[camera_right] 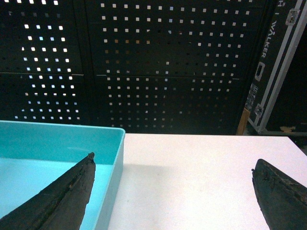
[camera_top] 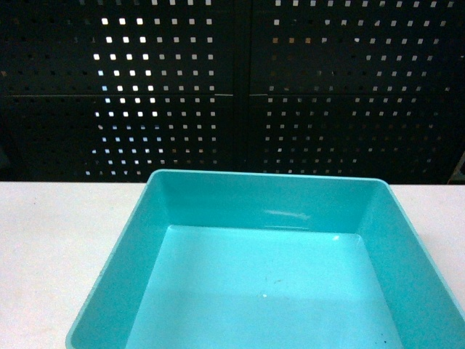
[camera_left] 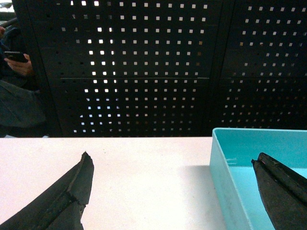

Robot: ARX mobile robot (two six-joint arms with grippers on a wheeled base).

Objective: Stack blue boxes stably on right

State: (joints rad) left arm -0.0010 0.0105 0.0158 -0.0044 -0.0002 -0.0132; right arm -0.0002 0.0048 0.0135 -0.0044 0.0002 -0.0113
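The light turquoise-blue box (camera_top: 269, 291) sits on the white table (camera_top: 51, 247), directly in front of the black perforated panel (camera_top: 232, 87) and close under the head camera, so that its near edge runs out of the frame. The box is empty, its smooth tapered walls and lipped rim fully exposed. The larger royal-blue box is not visible in any view, so its position cannot be stated.

The left gripper (camera_left: 177, 191) is spread wide. Its left finger is seen against bare table beside the box; its right finger (camera_left: 283, 191) is seen against the interior, so the left wall of the box appears between the two fingers. The right gripper (camera_right: 175, 191) is likewise spread wide and mirrors this: its left finger (camera_right: 62, 196) is seen against the interior, its right finger against bare table, with the right wall of the box appearing between them. Neither gripper holds anything, and no contact with the rim can be confirmed.

This arrangement suggests a two-arm lift: each gripper, now level and well above the table, would still have to go down over one side wall so that closing clamps the lip from both sides, keeping the wide box level. Judged from this state, the task is at the pre-grasp step and stacking is not yet done.

A black flight case (camera_right: 273, 72) stands to the right of the panel. A seated person with a phone (camera_left: 14, 57) is partly visible to the left of the panel
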